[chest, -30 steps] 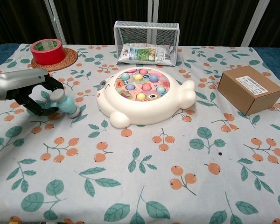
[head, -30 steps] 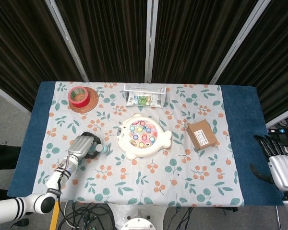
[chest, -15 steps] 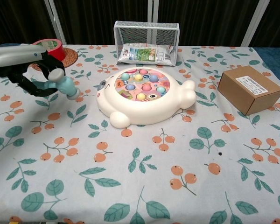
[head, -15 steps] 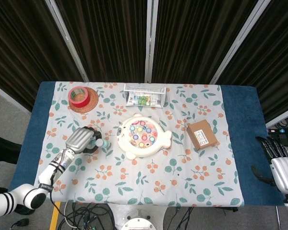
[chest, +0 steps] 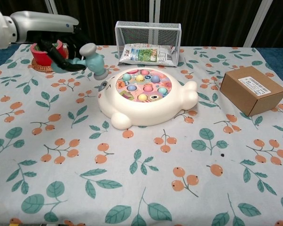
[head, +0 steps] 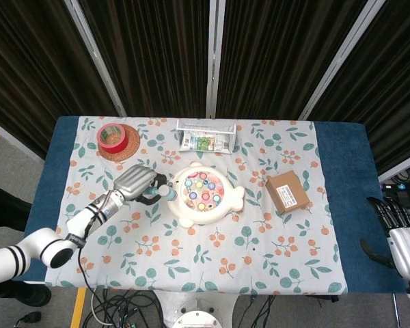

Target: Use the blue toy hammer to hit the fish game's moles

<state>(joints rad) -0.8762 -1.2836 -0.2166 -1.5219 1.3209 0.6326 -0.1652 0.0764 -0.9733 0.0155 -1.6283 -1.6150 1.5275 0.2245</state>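
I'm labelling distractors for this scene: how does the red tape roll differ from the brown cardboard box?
The red tape roll is a round ring with an open centre; the brown cardboard box is a closed rectangular block. The roll sits on a woven round coaster at the far left; the box lies directly on the tablecloth, right of the fish game. The box bears a white label; the roll is plain red outside. Neither hand touches either.

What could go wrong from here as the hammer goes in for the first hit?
The left hand holds the blue toy hammer raised beside the fish game, its head near the rim, not over the moles. A swing now might strike the rim or shove the game. The fingers hide the handle, so it may twist.
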